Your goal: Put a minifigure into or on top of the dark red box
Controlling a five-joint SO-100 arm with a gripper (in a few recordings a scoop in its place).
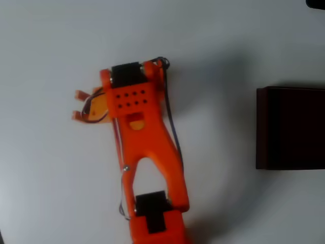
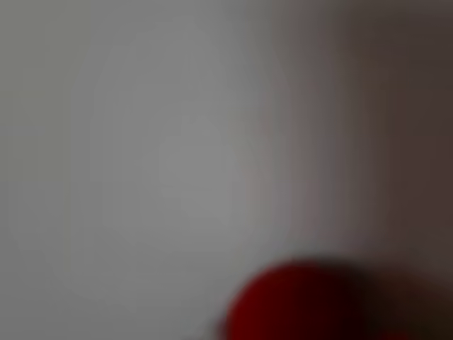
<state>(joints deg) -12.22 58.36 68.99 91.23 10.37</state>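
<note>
In the overhead view the orange arm (image 1: 147,152) is seen stretched up the middle of the white table (image 1: 51,193), its wrist turned toward the left. The gripper (image 1: 79,105) is found beneath the arm's wrist, its fingers hidden; the two short orange prongs seen one above the other at the left are part of the camera mount. Whether anything is held in the gripper cannot be told, since the fingers are covered by the wrist. A thin dark cable (image 1: 172,127) is run along the right side of the arm.

The dark red box (image 1: 290,128) is placed at the right edge of the overhead view, well apart from the gripper, with its dark inside shown and its right part cut off by the picture's edge.

In the wrist view everything is heavily blurred. A rounded red blob (image 2: 297,304), possibly the minifigure, is seen at the lower edge, against a pale surface with a darker band to the right.
</note>
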